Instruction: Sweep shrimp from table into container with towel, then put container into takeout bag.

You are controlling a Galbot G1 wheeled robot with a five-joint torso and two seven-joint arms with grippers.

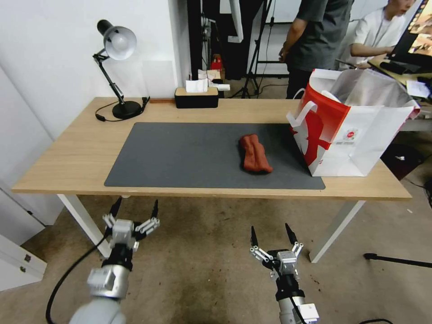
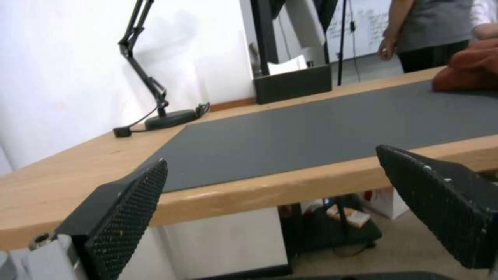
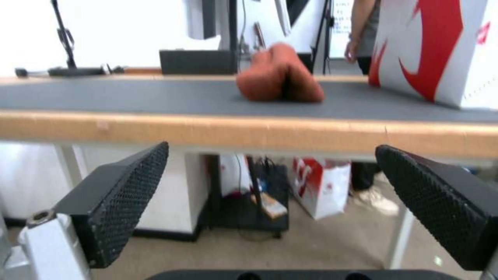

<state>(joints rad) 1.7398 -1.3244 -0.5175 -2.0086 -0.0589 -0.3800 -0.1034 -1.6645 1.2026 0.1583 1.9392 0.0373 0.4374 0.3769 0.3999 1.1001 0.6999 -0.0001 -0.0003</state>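
Note:
The rust-red towel (image 1: 255,153) lies bunched on the dark grey mat (image 1: 180,157) of the wooden table (image 1: 76,153), right of centre. The red and white takeout bag (image 1: 351,130) stands open at the table's right end, just right of the towel. A white rounded edge (image 1: 330,95) shows inside the bag's mouth; I cannot tell if it is the container. The shrimp are out of view. My left gripper (image 1: 136,207) and right gripper (image 1: 270,231) both are open in front of the table's front edge, just above table height, holding nothing. The right wrist view shows the towel (image 3: 280,74) and bag (image 3: 435,50) beyond the open fingers (image 3: 130,194).
A black desk lamp (image 1: 118,45) and a black tissue box (image 1: 196,96) stand along the table's back edge. Two people are behind the table at the right. A white cabinet (image 1: 18,261) is at the left. Bags and boxes (image 3: 321,184) sit under the table.

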